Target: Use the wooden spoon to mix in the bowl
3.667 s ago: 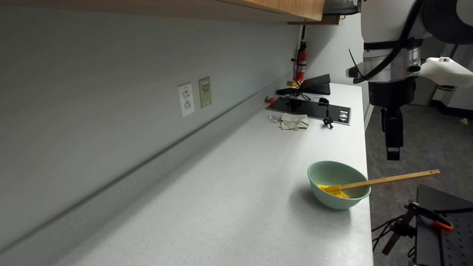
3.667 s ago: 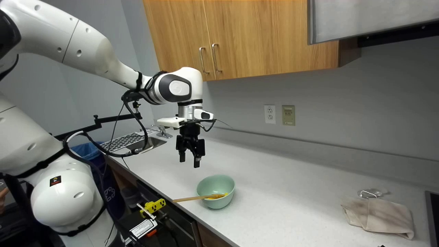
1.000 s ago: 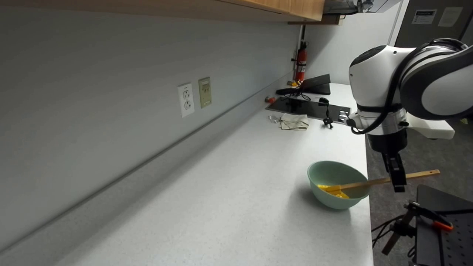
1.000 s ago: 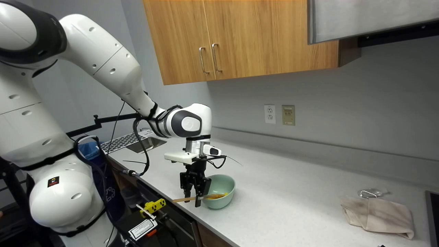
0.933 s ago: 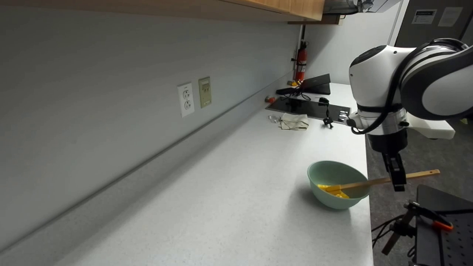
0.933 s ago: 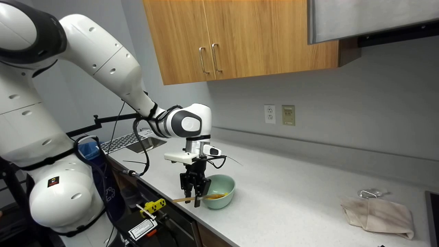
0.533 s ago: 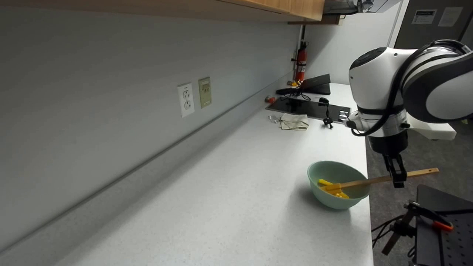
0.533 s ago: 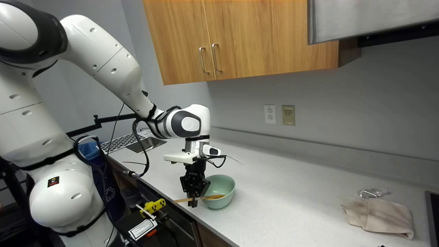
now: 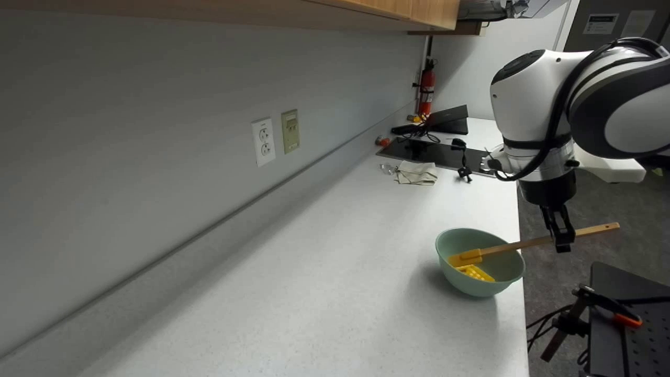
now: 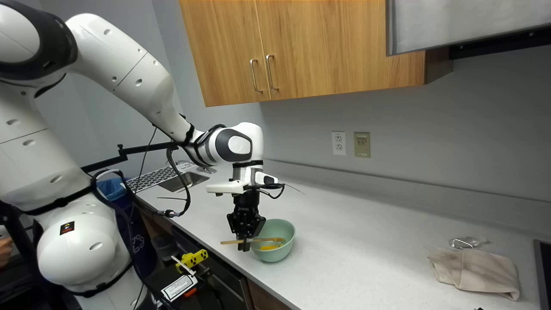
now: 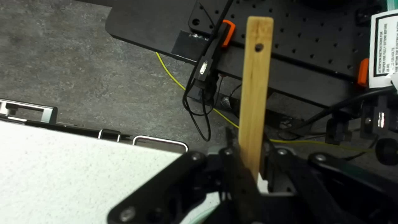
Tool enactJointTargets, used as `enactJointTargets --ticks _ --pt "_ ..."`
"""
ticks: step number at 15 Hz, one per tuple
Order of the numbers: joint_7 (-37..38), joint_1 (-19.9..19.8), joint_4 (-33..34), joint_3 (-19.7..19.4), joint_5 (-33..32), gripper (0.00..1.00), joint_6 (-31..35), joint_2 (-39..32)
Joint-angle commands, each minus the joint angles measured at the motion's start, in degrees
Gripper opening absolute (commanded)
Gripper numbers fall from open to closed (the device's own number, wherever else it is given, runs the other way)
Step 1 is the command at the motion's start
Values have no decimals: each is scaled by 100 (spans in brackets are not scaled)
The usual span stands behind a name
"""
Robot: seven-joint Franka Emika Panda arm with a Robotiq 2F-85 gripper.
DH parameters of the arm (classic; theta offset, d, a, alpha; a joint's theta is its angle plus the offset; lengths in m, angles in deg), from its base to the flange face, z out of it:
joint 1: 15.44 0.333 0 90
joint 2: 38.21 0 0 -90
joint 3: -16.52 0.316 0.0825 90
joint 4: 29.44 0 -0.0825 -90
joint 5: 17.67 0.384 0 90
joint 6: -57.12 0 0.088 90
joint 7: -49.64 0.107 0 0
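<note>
While pincer (image 9: 563,244) pinches wooden spoon (image 9: 513,246) by handle, yellow head sits over bowl (image 9: 471,289), holed end opposite.

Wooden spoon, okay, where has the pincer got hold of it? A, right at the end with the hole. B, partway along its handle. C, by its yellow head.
B: in an exterior view the pincer is shut on the wooden spoon's handle, clear of the yellow head, and in the wrist view the end with the hole sticks out past it.
</note>
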Motion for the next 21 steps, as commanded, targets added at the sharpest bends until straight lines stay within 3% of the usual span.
enactJointTargets --ticks 1,4,11,21 --pt "45 64 404 189 -410 4 -814 33" --pt "-9 139 670 333 -668 4 -1337 -247" --pt "-55 243 870 428 -675 4 -1542 -855" --pt "741 152 1029 265 -524 4 -649 -834"
